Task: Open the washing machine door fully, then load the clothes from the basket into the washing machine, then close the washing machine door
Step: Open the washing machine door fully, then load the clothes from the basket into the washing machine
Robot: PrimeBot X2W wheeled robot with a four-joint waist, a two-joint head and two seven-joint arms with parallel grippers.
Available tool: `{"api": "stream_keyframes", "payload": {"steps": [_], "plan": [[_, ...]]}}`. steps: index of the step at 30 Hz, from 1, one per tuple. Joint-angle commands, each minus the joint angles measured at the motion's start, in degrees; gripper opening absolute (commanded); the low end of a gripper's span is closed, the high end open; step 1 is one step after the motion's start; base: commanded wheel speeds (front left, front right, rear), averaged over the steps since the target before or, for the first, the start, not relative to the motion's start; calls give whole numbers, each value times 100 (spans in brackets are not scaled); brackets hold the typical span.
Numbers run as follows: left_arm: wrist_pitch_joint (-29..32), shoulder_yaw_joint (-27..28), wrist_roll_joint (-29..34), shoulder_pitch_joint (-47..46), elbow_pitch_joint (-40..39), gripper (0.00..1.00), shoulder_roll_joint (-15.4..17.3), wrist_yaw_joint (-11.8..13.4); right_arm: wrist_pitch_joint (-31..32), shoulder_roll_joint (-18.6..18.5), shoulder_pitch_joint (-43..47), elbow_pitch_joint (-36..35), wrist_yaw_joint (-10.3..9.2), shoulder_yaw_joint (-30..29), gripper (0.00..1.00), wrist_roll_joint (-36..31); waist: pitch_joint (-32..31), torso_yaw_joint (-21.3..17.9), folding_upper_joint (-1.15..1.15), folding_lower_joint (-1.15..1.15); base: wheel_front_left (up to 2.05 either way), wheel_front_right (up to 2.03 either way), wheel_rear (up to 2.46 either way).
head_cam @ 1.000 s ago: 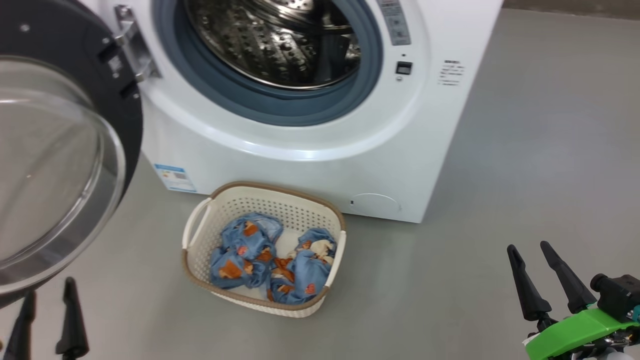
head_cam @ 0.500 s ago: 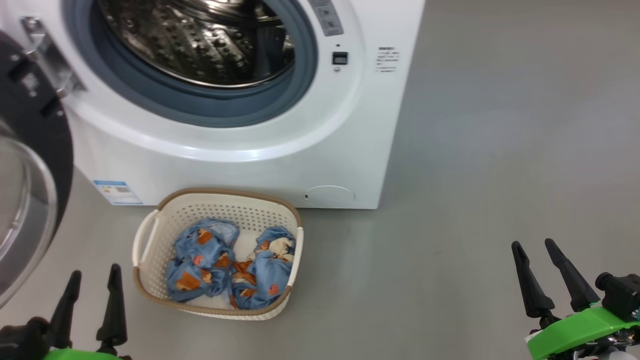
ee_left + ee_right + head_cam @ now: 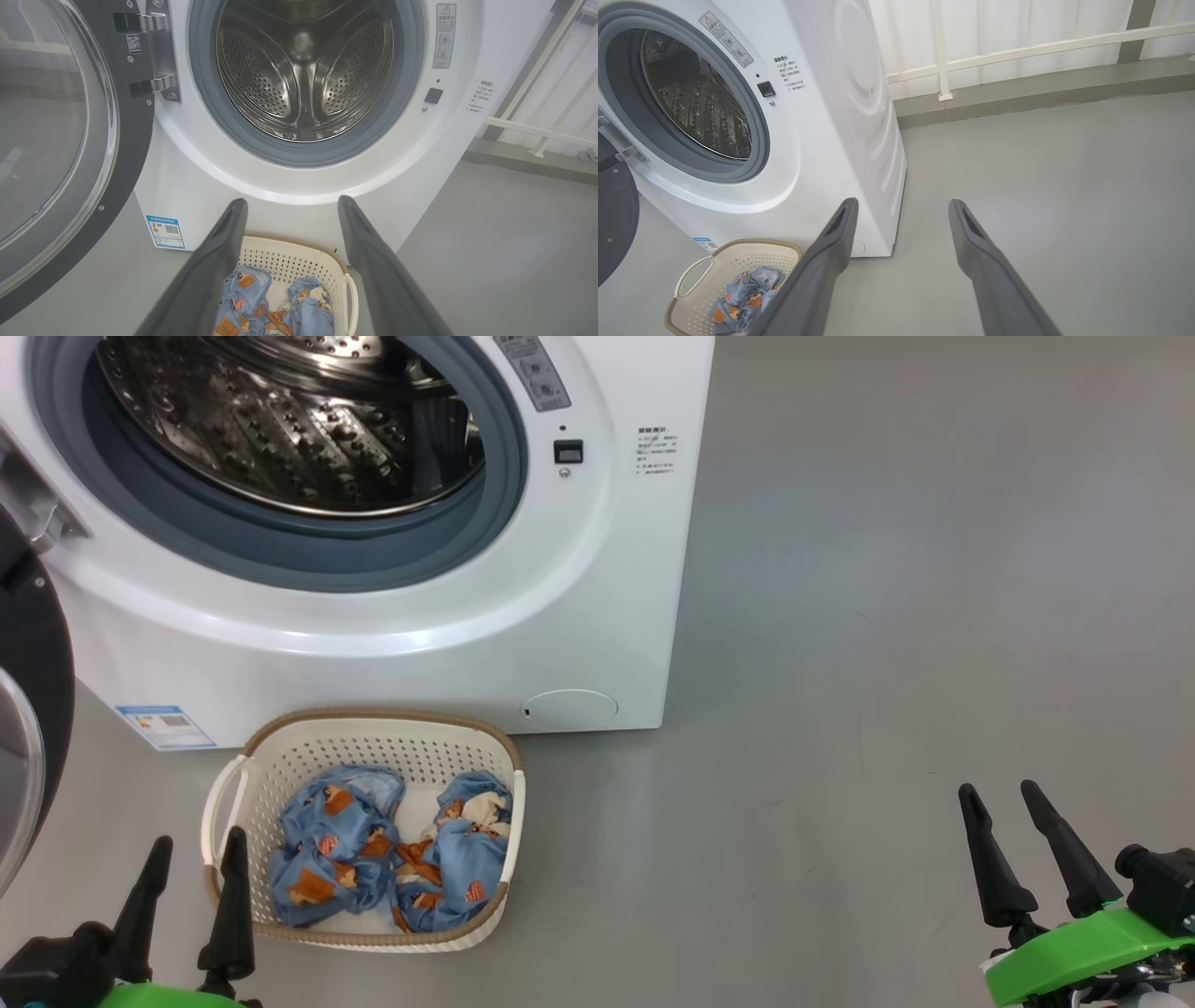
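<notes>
Washer (image 3: 597, 616) | blue QR label (image 3: 165, 232), warning sticker (image 3: 444, 35); text unreadable | L gripper (image 3: 200, 837) & R gripper (image 3: 998, 787) apart, empty

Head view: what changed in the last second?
The camera swung right, so the washing machine, its door and the basket slid left in the picture without moving themselves. The left gripper came further into view, by the basket's left handle. The right gripper kept its place. Nothing grabbed or released: both stay open and empty, the clothes unchanged in the basket.
</notes>
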Motion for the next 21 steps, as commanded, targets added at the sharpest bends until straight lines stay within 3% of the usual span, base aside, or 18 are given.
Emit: {"api": "stream_keyframes", "payload": {"steps": [1, 14, 21], "plan": [[-36, 185, -5, -206, -108, 100, 122, -13, -69, -67, 10, -150, 9, 85, 100, -54, -12, -8, 0, 0, 0, 0, 0], [-36, 58, -161, -239, -18, 100, 167, -13, -69, -41, 11, -166, 9, 84, 100, -59, 5, 43, 0, 0, 1, -5, 3], [-36, -39, -254, -289, -3, 100, 256, -13, -69, -34, -33, -169, 9, 101, 100, -56, 54, 44, 0, 0, 34, -127, 93]]}}
